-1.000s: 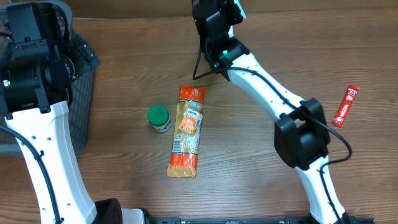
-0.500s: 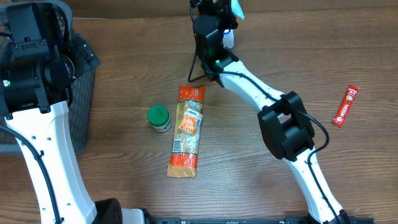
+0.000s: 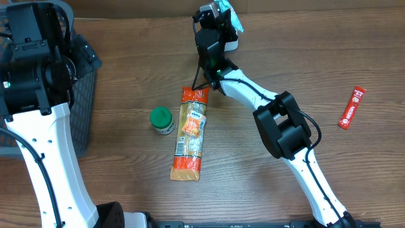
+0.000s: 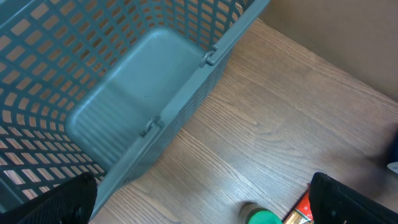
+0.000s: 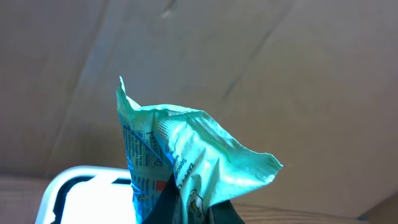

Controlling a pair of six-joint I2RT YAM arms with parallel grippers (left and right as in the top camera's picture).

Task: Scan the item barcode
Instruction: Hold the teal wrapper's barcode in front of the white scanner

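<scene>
right arm [image 3: 253, 95]: over the last second its elbow swings toward the left of the desk [image 3: 316, 50] and its wrist lowers and draws back slightly at the far edge, mid-width. the right gripper [image 3: 219, 16] stays clamped narrow on the teal packet [image 5: 180, 155], which now hangs just above the white device [image 5: 81, 186] at that far edge. we judge this to be the presenting step: the item is at the reader, but no scan is confirmed.

the left gripper [image 4: 199, 208] is spread wide, holding nothing, over the basket [image 4: 124, 93] at the left edge, unchanged. the long orange pack [image 3: 190, 133], green-capped jar [image 3: 161, 120] and red sachet [image 3: 352, 107] are unmoved.

hidden: the right jaws sit under the packet's foot in the wrist view. the white device is cut off at the frame bottom. no barcode is legible, the print is too small.
</scene>
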